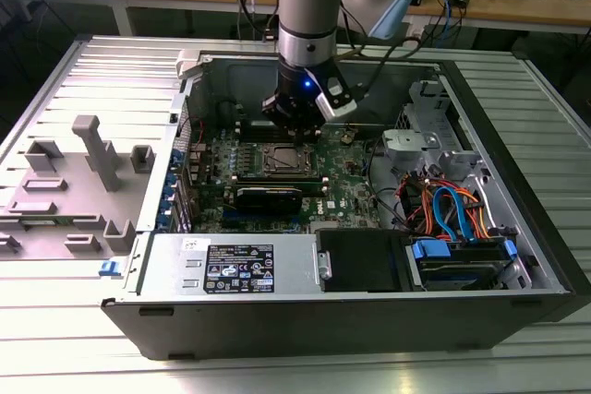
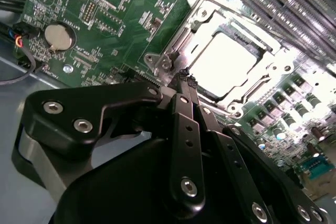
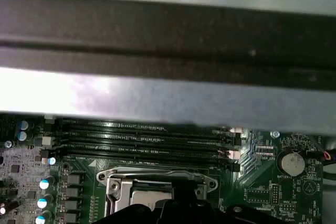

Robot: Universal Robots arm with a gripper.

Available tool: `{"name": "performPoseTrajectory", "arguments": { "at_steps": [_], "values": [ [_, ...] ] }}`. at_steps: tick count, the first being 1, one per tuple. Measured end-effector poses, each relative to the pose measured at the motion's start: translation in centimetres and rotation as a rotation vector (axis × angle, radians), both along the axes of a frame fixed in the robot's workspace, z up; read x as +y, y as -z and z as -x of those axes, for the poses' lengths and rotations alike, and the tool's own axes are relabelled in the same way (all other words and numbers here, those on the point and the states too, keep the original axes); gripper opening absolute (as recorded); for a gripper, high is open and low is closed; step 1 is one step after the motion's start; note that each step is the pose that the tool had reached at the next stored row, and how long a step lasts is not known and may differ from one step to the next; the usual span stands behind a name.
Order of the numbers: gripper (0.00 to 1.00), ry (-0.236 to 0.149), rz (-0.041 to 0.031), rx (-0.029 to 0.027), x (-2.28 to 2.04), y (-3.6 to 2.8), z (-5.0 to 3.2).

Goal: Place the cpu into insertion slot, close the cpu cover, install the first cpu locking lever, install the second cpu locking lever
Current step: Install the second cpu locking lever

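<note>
In the exterior view the grey-and-blue robot arm reaches down into the open black computer case point(image 1: 517, 256), its black gripper point(image 1: 294, 115) hovering over the far edge of the green motherboard point(image 1: 346, 182), just beyond the small square insertion slot point(image 1: 280, 160) with its dark rim. In the second wrist view the gripper point(image 2: 185, 80) has its two black fingers point(image 2: 181, 88) pressed together with nothing between them, their tips poised at the corner of the thin silvery metal cpu cover point(image 2: 231, 22), which lies flat over the socket; through its window the dull silver-grey cpu point(image 2: 228, 61) shows as a bright square, seated in the slot. In the first wrist view the same cover point(image 3: 157, 174) sits just beside the long black memory slots point(image 3: 142, 140), with a round silver coin battery point(image 3: 290, 162) off to one side. Judging from this, chip and cover look settled and the work concerns a locking lever; doing it well would mean pressing with the closed tips squarely on the thin lever, not the frame, and keeping clear of the memory slots.
</note>
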State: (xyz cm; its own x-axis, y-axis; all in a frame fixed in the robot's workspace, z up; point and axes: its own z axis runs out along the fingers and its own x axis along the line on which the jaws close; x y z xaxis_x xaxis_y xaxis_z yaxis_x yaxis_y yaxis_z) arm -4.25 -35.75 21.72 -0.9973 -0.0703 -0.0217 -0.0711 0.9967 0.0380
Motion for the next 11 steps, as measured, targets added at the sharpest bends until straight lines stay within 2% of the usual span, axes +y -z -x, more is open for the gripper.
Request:
{"name": "performPoseTrajectory", "arguments": {
  "at_steps": [3, 8, 11],
  "values": [
    [0.11, 0.0, -0.0001, 0.0, -0.41, 0.0, 0.0],
    [0.11, 0.0, 0.0, 0.0, -0.51, -0.73, 0.0],
    [0.11, 0.0, -0.0001, 0.0, -0.51, -0.73, 0.0]
  ]
}}
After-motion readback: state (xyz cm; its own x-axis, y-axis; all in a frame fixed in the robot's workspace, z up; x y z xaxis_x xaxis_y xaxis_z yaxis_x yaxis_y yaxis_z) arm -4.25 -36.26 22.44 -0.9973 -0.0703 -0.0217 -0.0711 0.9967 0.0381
